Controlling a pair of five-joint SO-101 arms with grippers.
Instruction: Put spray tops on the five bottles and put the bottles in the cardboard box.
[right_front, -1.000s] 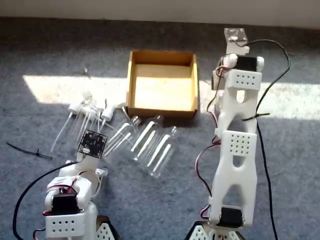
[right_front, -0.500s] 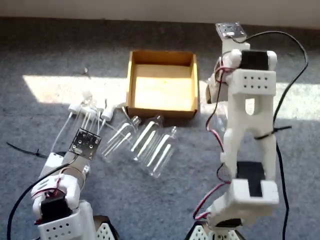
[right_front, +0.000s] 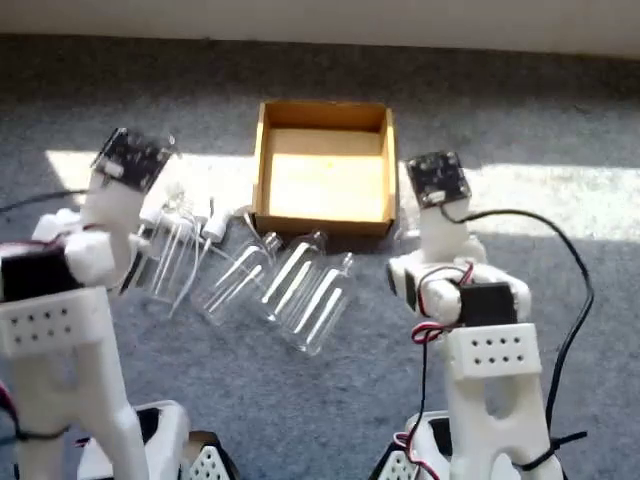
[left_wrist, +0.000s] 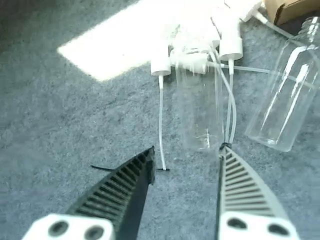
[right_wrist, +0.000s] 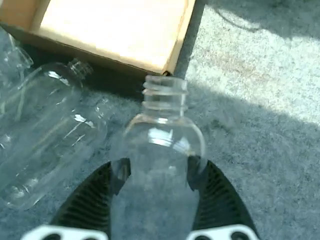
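Underneath everything, grey carpet (right_front: 560, 120) as the work surface. At the far middle, cardboard box (right_front: 320, 224), open upward, nothing inside yet. Beside the box's right front corner, right arm (right_front: 470, 330); on the other side, left arm (right_front: 60, 300) high over the heap. Between box and arms, several clear bottles (right_front: 310, 290) on their sides, uncapped.

In the wrist views: right gripper (right_wrist: 159, 170) clenched around the shoulder of a held bottle (right_wrist: 160, 145), neck bare and pointing toward the box corner. Partly open and grasping nothing, left gripper (left_wrist: 186, 149), hanging above a lying bottle (left_wrist: 200, 110) and a cluster of white spray tops (left_wrist: 192, 55), thin tubes (left_wrist: 161, 120) trailing over the carpet.

Likely step in hand: fetching a top for the held bottle. For a clean result:
- Pinch one top by its white collar, never by the tube.
- Lift clear of the tangle.
- Keep the held bottle steady, neck exposed.
- Feed the tube in first, then seat and turn the collar.
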